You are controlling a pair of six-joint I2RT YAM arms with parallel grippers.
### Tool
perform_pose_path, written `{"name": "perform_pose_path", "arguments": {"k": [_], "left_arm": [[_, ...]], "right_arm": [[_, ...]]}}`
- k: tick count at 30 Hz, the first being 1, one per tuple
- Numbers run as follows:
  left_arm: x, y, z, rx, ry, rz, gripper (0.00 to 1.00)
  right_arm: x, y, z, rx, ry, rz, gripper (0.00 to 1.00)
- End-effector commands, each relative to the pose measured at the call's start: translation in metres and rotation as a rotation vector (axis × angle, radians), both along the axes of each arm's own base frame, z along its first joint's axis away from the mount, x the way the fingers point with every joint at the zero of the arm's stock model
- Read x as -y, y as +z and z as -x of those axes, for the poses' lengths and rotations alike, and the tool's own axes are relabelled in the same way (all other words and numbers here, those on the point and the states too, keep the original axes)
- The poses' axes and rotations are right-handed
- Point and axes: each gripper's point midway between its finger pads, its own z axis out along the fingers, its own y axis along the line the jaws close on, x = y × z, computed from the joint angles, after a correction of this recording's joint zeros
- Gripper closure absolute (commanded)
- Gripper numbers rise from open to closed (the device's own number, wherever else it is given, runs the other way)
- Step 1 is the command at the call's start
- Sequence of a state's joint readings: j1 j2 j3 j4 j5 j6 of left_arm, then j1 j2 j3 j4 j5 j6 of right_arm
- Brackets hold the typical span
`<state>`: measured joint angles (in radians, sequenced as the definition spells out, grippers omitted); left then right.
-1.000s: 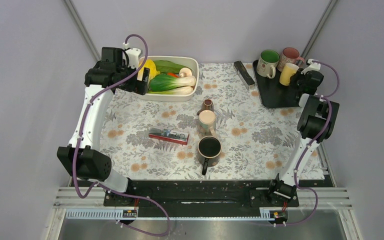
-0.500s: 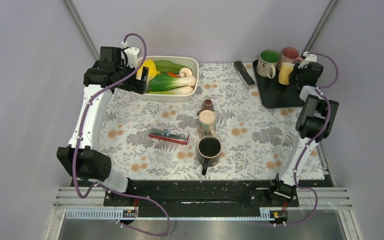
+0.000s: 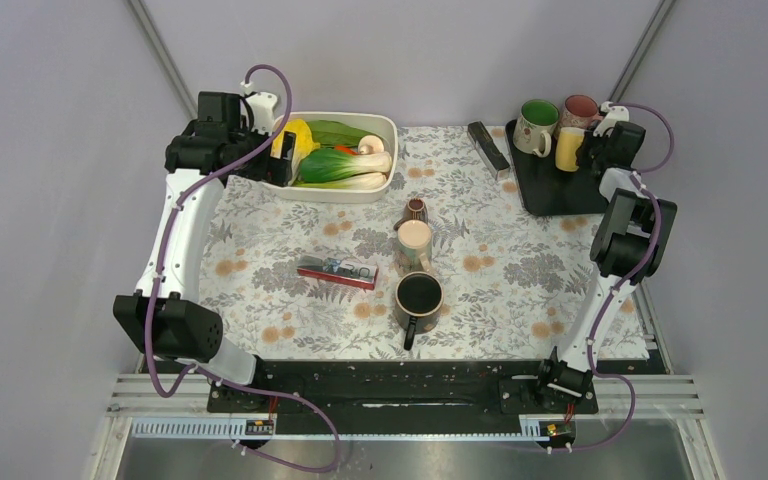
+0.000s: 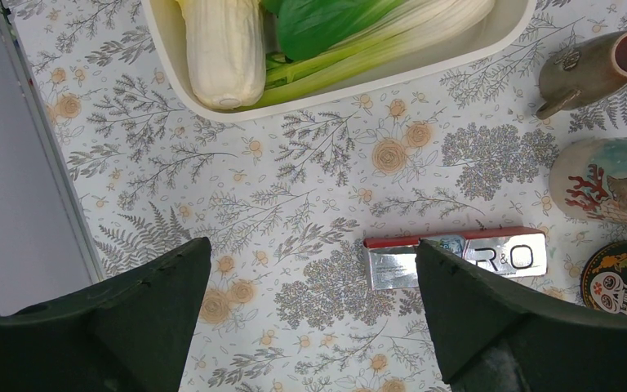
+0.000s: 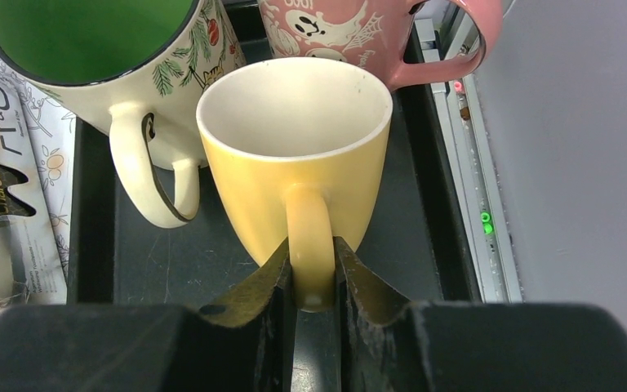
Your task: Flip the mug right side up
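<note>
One glossy yellow mug (image 5: 249, 192), looped handle pinched by right pincer (image 5: 312, 255).

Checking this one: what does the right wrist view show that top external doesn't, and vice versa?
Only right wrist: the right gripper shut on the handle of the yellow mug. Only top external: the white dish of vegetables, the dark mug mid-table, the red box. Both: the yellow mug, green-lined mug and pink mug on the black tray.
</note>
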<state>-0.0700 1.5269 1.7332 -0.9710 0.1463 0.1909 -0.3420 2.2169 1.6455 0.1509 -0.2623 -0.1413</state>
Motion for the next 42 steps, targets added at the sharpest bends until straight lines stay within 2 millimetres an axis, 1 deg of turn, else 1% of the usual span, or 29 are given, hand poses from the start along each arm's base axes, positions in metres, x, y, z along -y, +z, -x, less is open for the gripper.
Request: {"name": "perform_pose_path", "arguments": {"k": [1, 5, 9, 17, 24, 29, 31, 33, 38, 42], "left_arm": [[-0.003, 0.034, -0.002, 0.111, 0.002, 0.004, 0.01], [-0.003, 0.035, -0.001, 0.112, 0.002, 0.004, 0.01], [-0.004, 0.036, 0.000, 0.115, 0.003, 0.002, 0.01], [-0.005, 0.037, 0.000, 0.119, 0.005, 0.000, 0.01], [-0.006, 0.039, 0.001, 0.124, 0.006, 0.000, 0.01], [-0.007, 0.042, 0.003, 0.131, 0.005, -0.002, 0.01], [-0.007, 0.043, 0.004, 0.135, 0.007, -0.002, 0.01], [-0.008, 0.043, 0.004, 0.135, 0.009, -0.002, 0.01], [-0.008, 0.046, 0.004, 0.142, 0.008, -0.001, 0.01], [-0.009, 0.046, 0.003, 0.143, 0.013, -0.001, 0.01]], "right_arm": [[0.001, 0.053, 0.000, 0.076, 0.007, 0.071, 0.77], [0.002, 0.052, 0.005, 0.065, 0.008, 0.070, 0.76], [0.004, 0.049, 0.010, 0.047, 0.004, 0.070, 0.67], [0.008, 0.045, 0.018, 0.022, -0.003, 0.064, 0.66], [0.010, 0.041, 0.026, -0.004, 0.008, 0.058, 0.61], [0.007, 0.036, 0.032, -0.042, 0.036, 0.072, 0.56], [0.005, 0.028, 0.038, -0.085, 0.049, 0.068, 0.55], [0.005, 0.024, 0.039, -0.113, 0.056, 0.077, 0.55], [0.015, 0.015, 0.036, -0.182, 0.041, 0.095, 0.55], [0.021, 0.010, 0.026, -0.238, 0.020, 0.066, 0.55]]}}
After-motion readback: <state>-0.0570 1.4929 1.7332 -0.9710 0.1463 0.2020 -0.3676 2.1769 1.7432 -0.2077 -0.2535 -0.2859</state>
